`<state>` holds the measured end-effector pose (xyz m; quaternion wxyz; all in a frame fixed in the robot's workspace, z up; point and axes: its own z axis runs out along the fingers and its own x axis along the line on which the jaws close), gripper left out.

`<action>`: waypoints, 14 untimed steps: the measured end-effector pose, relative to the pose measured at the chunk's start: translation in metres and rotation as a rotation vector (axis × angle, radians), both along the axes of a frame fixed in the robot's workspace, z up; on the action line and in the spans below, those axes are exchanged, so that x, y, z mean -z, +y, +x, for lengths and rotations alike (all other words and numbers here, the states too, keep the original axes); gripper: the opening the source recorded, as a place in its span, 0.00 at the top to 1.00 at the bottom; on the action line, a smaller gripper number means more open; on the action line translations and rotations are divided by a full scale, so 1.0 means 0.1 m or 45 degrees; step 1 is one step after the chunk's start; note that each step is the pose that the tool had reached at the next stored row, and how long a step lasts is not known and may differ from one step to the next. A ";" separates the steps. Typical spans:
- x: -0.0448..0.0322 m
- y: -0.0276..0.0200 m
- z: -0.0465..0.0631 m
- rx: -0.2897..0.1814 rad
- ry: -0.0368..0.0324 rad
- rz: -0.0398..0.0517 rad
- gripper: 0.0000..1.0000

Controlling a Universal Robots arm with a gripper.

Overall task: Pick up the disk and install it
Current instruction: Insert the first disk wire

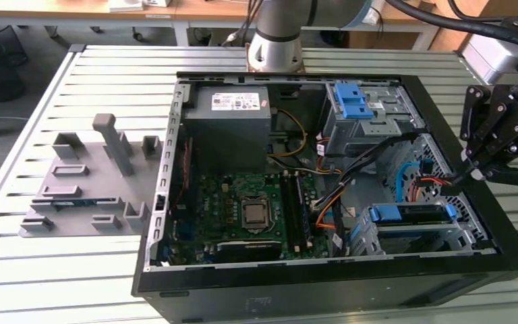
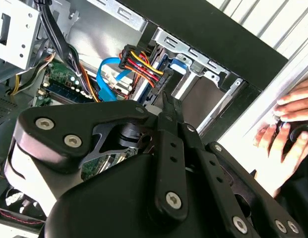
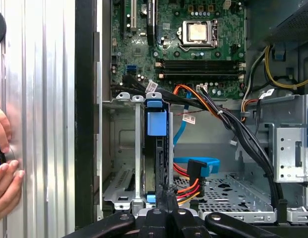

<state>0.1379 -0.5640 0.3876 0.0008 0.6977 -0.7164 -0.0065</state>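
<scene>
Disk [image 1: 410, 213] sits in the drive cage [image 1: 464, 237] of the open computer case [image 1: 331, 287]; claw clenched on nothing.
The gripper [image 1: 471, 177] hangs over the case's side at the exterior view's right, fingertips pressed together near the disk's end (whether they touch it, I cannot tell). In the first wrist view the disk stands edge-on between the cage's rails, its blue frame showing. A person's hand [image 3: 5, 173] rests on the slatted table [image 1: 61, 270].
</scene>
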 end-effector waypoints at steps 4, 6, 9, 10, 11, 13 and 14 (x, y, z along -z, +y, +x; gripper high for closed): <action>0.008 0.001 0.00 0.000 -0.0002 -0.001 0.89; 0.029 0.002 0.00 0.000 -0.0011 -0.007 0.82; 0.073 0.012 0.00 0.000 -0.0016 -0.016 0.82; 0.090 0.017 0.00 0.000 -0.0016 -0.017 0.82; 0.106 0.023 0.00 0.000 -0.0016 -0.017 0.82; 0.131 0.038 0.00 0.000 -0.0016 -0.018 0.75; 0.141 0.047 0.00 0.000 -0.0016 -0.018 0.75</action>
